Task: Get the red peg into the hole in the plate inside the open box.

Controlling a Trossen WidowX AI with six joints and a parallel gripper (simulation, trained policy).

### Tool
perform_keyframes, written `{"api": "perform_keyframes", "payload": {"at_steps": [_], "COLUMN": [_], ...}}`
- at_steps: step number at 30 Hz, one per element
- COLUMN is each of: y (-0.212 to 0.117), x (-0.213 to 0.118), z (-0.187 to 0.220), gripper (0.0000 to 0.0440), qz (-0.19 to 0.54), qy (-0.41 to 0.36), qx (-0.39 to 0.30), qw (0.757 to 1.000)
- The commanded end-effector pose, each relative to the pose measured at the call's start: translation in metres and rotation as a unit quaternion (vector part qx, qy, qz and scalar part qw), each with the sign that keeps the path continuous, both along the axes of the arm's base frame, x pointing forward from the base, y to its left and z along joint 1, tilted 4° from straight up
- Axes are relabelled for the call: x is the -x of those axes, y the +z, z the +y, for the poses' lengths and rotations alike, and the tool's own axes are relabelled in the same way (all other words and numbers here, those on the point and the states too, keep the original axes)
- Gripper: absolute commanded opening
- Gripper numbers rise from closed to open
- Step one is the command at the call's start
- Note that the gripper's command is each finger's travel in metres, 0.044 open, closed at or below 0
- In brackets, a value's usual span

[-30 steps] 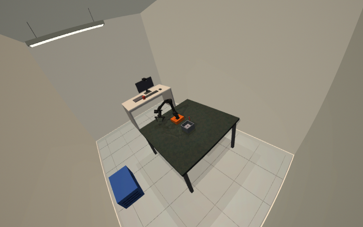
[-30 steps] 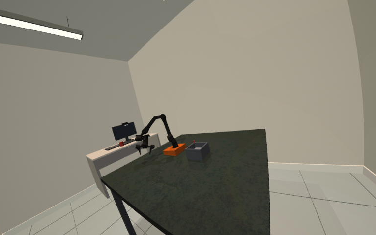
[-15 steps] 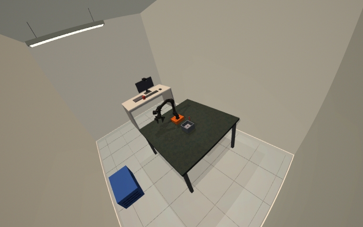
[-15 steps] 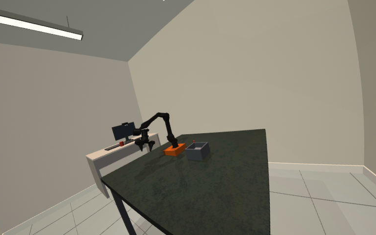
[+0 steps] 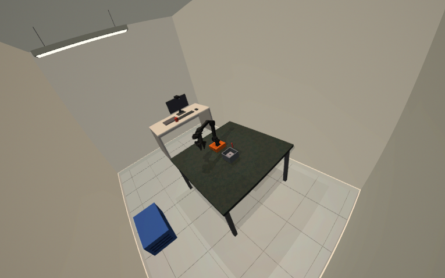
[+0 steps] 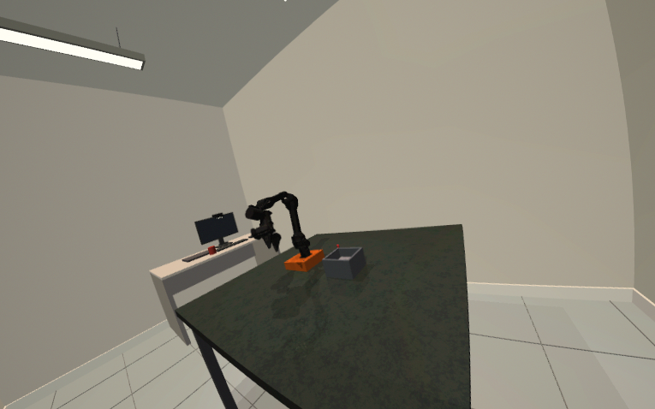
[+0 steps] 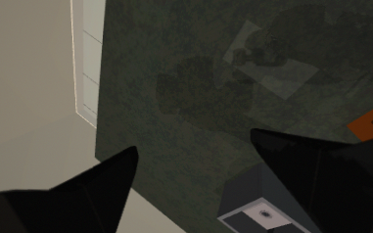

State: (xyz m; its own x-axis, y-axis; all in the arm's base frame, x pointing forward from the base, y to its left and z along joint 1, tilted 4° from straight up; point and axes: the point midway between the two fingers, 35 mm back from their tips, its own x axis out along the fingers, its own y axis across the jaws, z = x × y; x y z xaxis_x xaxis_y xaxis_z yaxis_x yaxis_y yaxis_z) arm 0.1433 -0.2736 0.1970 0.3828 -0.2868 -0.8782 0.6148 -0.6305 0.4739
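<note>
The red peg (image 5: 231, 144) (image 6: 338, 245) stands upright on the table, beyond the box; in the exterior view only its top shows over the box wall, and it is not in the wrist view. The grey open box (image 5: 230, 159) (image 6: 336, 269) (image 7: 243, 196) stands on the table beside the robot's base. The pale plate (image 7: 255, 211) with a dark round hole (image 7: 265, 213) lies at its bottom, and the hole looks empty. My gripper (image 5: 201, 148) (image 6: 273, 248) (image 7: 194, 142) is open and empty, raised on the far side of the base from the box.
The orange base (image 5: 217, 146) (image 6: 303, 262) (image 7: 363, 124) of the arm sits between the gripper and the box. The dark table (image 5: 252, 172) (image 6: 395, 315) (image 7: 141, 98) has its edge near the gripper. A desk (image 5: 162, 129) (image 6: 167, 269) with a monitor stands beyond.
</note>
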Motion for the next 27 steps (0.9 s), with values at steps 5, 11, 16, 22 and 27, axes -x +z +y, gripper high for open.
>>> {"api": "perform_keyframes", "payload": {"at_steps": [5,11,16,22,27], "y": [0.019,0.027,0.028,0.023,0.013], "x": [-0.046,-0.073,-0.086,-0.093,-0.09], "z": [0.047,0.093,0.134,0.181,0.217], "gripper": [0.044,0.044,0.044,0.044,0.044], "qz": [0.019,0.034,0.048,0.07,0.094], "qy": [0.095,0.173,0.232,0.295,0.339], "qx": [0.016,0.023,0.022,0.017,0.009], "qw": [0.995,0.984,0.971,0.953,0.936]}}
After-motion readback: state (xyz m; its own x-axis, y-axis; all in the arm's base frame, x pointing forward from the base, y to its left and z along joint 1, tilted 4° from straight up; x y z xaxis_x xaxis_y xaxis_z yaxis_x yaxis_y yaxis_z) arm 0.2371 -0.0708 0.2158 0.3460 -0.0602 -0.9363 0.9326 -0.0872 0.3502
